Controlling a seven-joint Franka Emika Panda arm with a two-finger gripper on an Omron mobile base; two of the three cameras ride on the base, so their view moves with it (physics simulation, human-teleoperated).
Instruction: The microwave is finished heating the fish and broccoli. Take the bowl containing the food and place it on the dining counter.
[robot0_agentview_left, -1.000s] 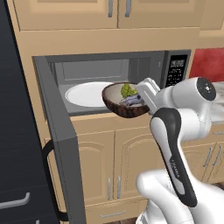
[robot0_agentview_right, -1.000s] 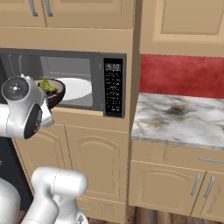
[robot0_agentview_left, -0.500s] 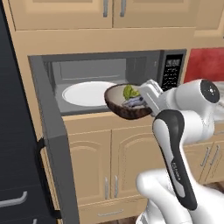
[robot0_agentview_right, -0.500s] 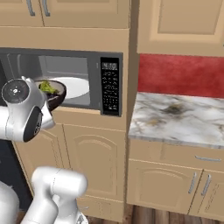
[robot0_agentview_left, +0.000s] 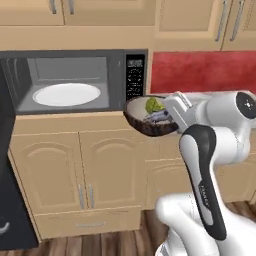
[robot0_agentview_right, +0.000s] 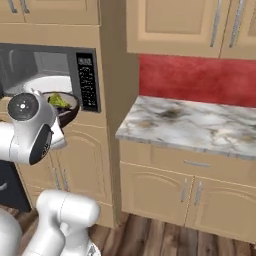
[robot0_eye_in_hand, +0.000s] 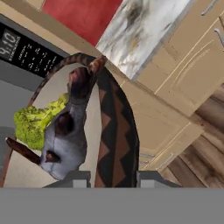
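My gripper (robot0_agentview_left: 174, 113) is shut on the rim of the dark brown bowl (robot0_agentview_left: 149, 120), holding it level in the air just right of the microwave (robot0_agentview_left: 75, 80), in front of its keypad. The green broccoli (robot0_agentview_left: 154, 105) and the grey fish (robot0_agentview_left: 161, 116) lie inside the bowl. In the hand view the bowl's (robot0_eye_in_hand: 114, 131) wall runs up between the two tips of my gripper (robot0_eye_in_hand: 114, 177), with the broccoli (robot0_eye_in_hand: 33, 122) and fish (robot0_eye_in_hand: 70, 131) to its left. From the right base view the bowl (robot0_agentview_right: 66, 109) shows behind my arm.
The microwave cavity stands open with a flat white plate (robot0_agentview_left: 67, 94) inside; its dark door (robot0_agentview_left: 6, 165) hangs at the far left. A marble counter top (robot0_agentview_right: 200, 122) lies to the right under a red backsplash; I cannot tell whether it is the dining counter. Wooden cabinets stand above and below.
Both base views have shifted, so the base has driven to the right. Relative to the microwave, the held bowl has moved from its mouth to in front of the keypad.
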